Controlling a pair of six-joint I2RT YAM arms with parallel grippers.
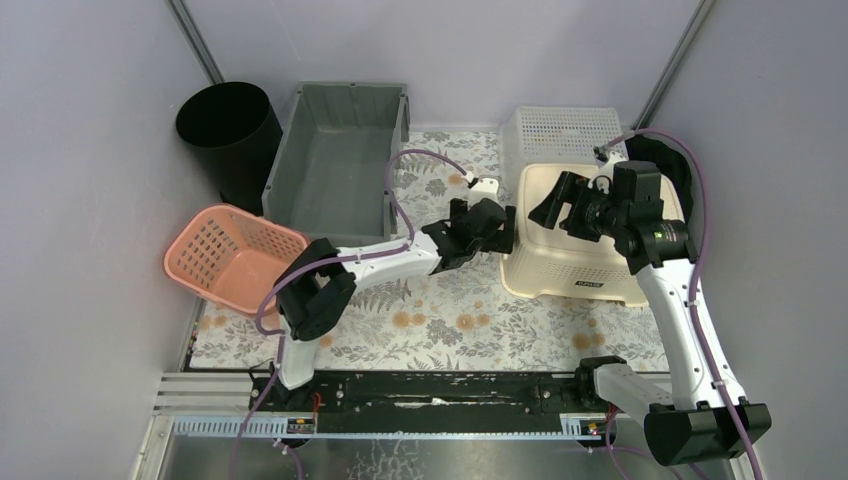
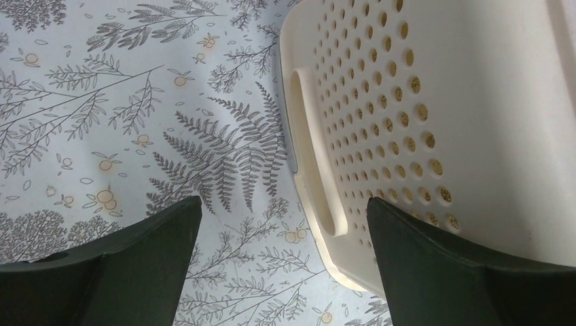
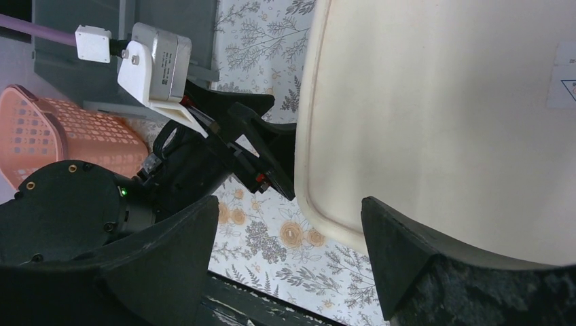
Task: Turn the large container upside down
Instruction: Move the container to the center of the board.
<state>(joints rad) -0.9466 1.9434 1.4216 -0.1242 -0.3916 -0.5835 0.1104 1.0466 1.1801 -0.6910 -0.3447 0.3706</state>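
1. Bin (image 1: 228, 130), far left at the back: black, round, open top. The inside is too dark to tell its contents.
2. Pink basket (image 1: 232, 255): plastic lattice walls, tilted at the left edge of the table (image 1: 440, 320), just in front of the bin. Its smooth floor is in plain sight.
3. Grey crate (image 1: 340, 160): rigid, rectangular, open top, with its smooth grey floor showing. It stands behind the left arm, between the bin and the white basket.
4. Left fingers (image 2: 136, 272): spread wide at the left side of the large container (image 1: 590, 250). One is over the fern-print table, the other over the perforated wall beside the handle slot. Contact cannot be told.
5. White basket (image 1: 560, 135): fine square mesh, boxy, directly behind the large container and just beside it.
6. Large container: cream plastic with rounded corners, right of centre on the table. Its smooth closed face is up, its side wall is dotted with round holes, and there is a label on the near side.
7. Right fingers (image 3: 156, 265): spread above the container's left edge, one over the smooth face and one past it over the table. The left arm's wrist sits close below.
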